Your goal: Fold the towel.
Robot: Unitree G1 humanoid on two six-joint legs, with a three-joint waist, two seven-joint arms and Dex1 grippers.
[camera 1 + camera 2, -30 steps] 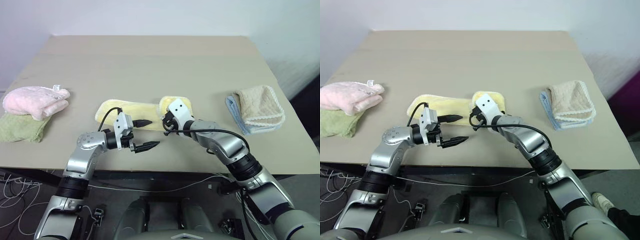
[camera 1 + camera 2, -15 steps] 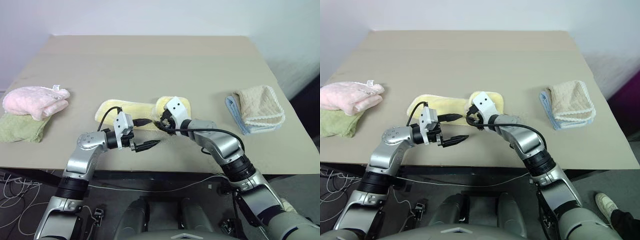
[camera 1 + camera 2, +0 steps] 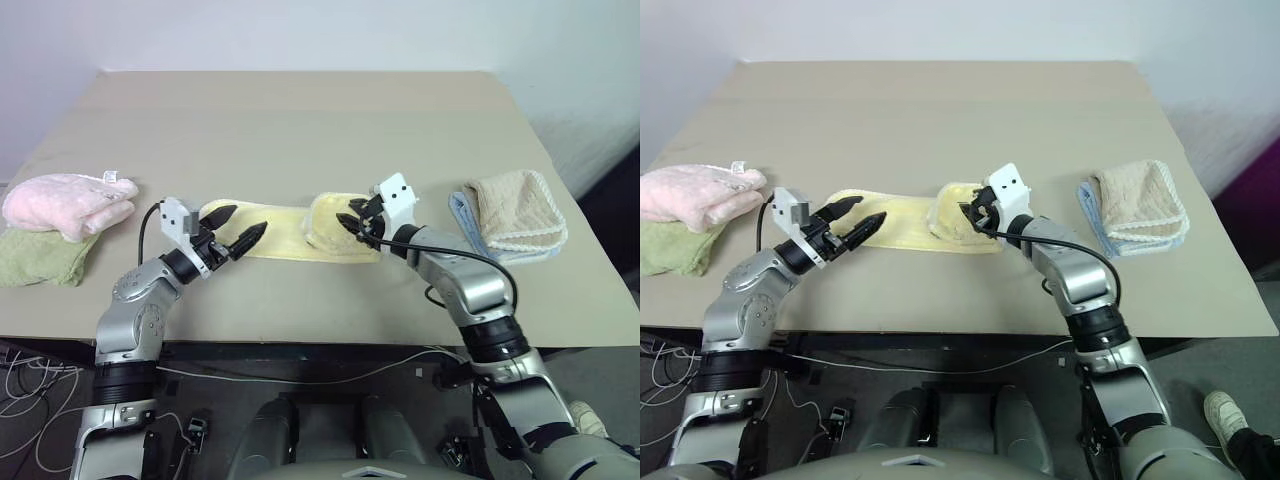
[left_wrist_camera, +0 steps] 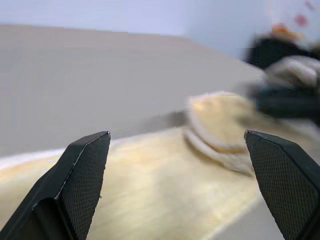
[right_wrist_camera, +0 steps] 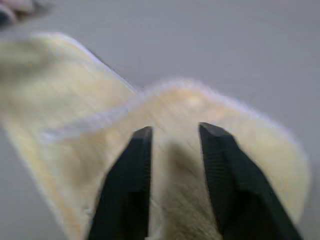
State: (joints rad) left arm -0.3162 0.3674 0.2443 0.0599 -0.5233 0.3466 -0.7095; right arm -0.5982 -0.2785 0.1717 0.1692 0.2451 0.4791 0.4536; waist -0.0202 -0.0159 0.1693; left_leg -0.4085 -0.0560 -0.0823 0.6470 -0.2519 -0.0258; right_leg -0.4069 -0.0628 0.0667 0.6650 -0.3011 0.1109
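The towel [image 3: 290,226] lies lengthwise left to right near the table's [image 3: 300,120] front edge. The left gripper [image 3: 233,228], fingers wide open, points along its left end; the right gripper [image 3: 354,217], fingers slightly parted with nothing clearly held, sits at the doubled-over right end

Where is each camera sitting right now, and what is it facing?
Head eyes: look down over both arms at the table and the towel.
Left wrist: along the open left claw across the towel toward the right claw.
Right wrist: that claw's fingers over the towel's folded end.
Shared: the towel.
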